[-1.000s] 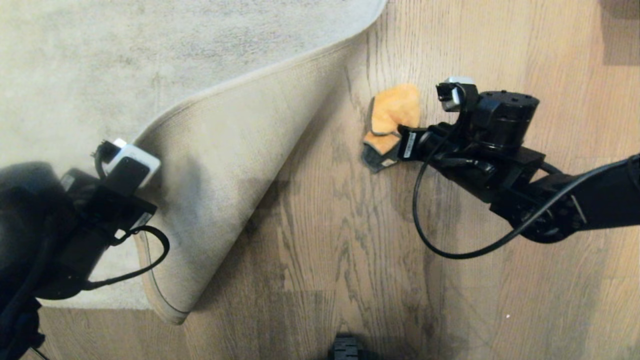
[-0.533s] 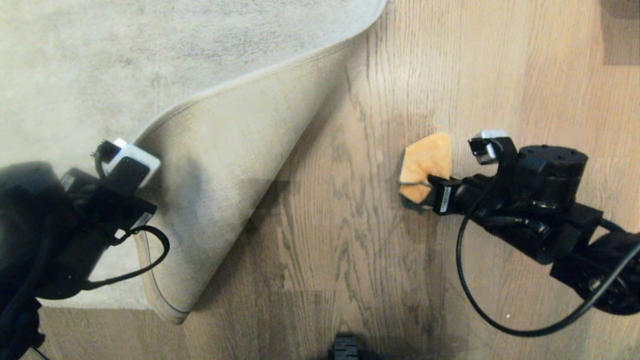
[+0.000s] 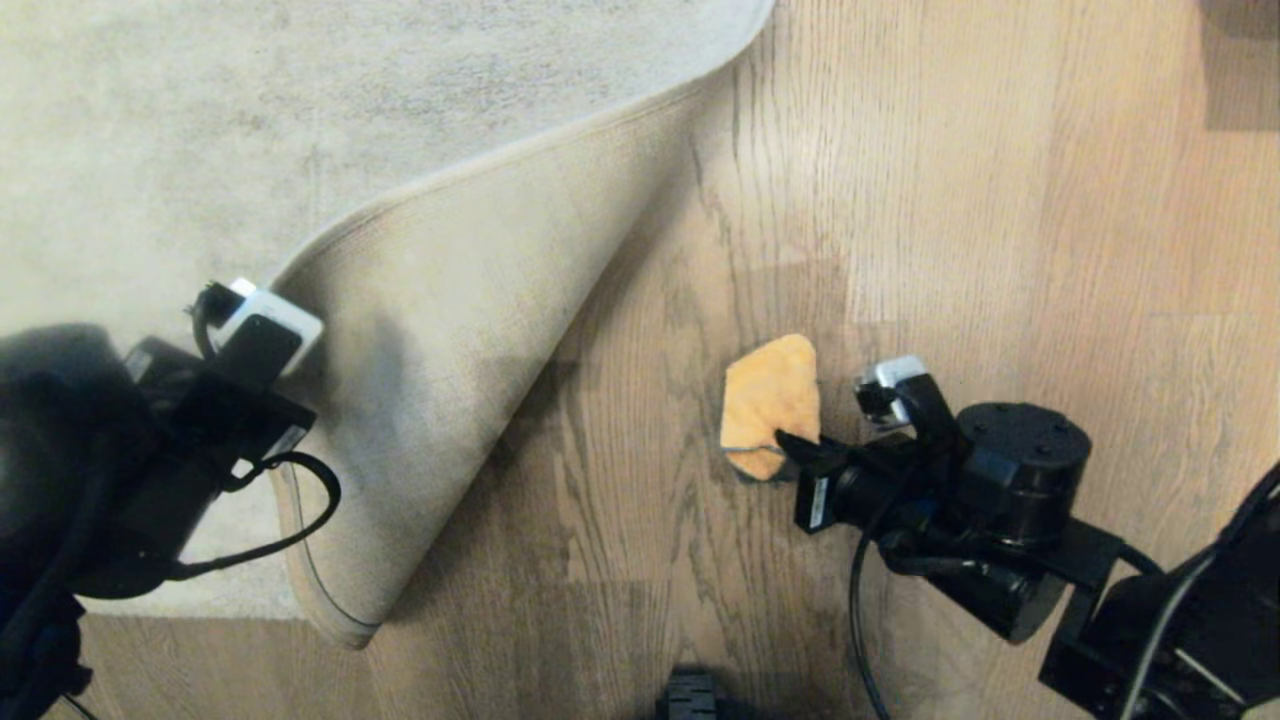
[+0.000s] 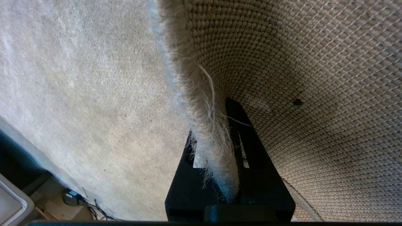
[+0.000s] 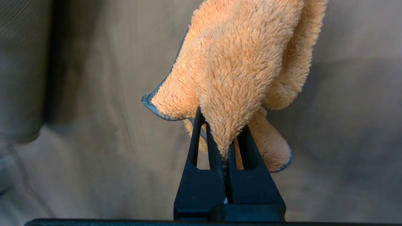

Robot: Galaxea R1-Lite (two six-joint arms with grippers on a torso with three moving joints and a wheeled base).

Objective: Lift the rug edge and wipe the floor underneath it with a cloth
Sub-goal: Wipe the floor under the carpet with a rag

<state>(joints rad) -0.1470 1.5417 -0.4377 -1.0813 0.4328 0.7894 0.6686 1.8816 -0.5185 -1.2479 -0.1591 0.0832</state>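
Note:
The rug edge (image 3: pixel 480 165) is folded back, so its beige woven backing (image 3: pixel 450 330) faces up over the pale rug (image 3: pixel 250 100). My left gripper (image 4: pixel 213 125) is shut on the rug edge (image 4: pixel 194 94) and holds it off the floor at the left. The brown wood floor (image 3: pixel 650 520) lies bare beside the fold. The orange cloth (image 3: pixel 770 395) with its dark grey trim rests on the floor to the right of the fold. My right gripper (image 3: pixel 792 447) is shut on a bunched fold of the cloth (image 5: pixel 245 56); its fingers (image 5: pixel 198 125) pinch it tightly.
A small dark part (image 3: pixel 693 697) shows at the bottom middle of the head view. A darker patch (image 3: pixel 1240 60) sits at the top right corner. Cables and a grey object (image 4: pixel 72 197) lie past the rug in the left wrist view.
My right gripper has dragged the cloth across the floor from the far end of the fold toward me, first to the right, then back left. The left arm and the rug fold have stayed still.

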